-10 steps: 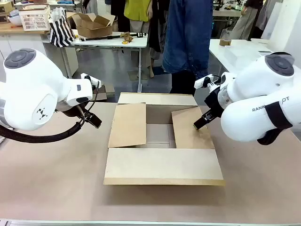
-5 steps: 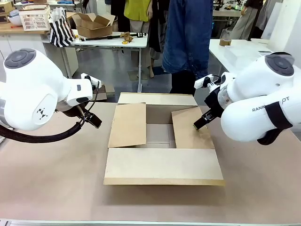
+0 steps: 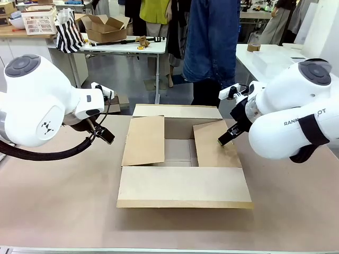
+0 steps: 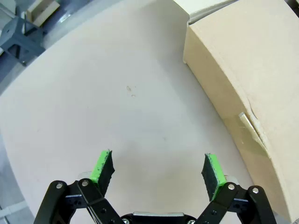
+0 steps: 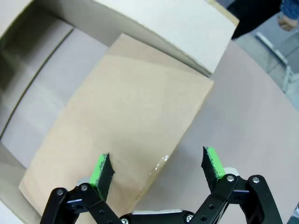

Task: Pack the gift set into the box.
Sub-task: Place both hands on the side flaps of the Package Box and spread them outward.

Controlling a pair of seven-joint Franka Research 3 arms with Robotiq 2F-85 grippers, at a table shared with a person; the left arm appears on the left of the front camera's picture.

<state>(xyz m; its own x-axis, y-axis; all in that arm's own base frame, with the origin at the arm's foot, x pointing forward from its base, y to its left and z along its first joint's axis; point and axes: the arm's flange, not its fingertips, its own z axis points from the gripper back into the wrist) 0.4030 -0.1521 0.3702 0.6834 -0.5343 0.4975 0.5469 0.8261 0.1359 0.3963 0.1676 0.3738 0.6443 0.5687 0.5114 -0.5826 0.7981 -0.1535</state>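
The box (image 3: 183, 185), a large brown cardboard carton, stands in the middle of the table with its flaps partly folded over the opening; its inside bottom shows bare. My left gripper (image 3: 106, 136) hangs open left of the box, over bare tabletop, and the left wrist view has the box's side (image 4: 243, 88) off to the right of the open fingers (image 4: 159, 170). My right gripper (image 3: 224, 139) is open just above the outer edge of the right flap (image 5: 126, 135), its green pads (image 5: 211, 163) spread to either side of that edge. The gift set is out of view.
A person in a blue denim top (image 3: 212, 42) stands at the far side of the table behind the box. Behind them, a white table (image 3: 124, 45) carries a small open carton and a striped bag. Bare tabletop (image 3: 58, 201) lies around the box.
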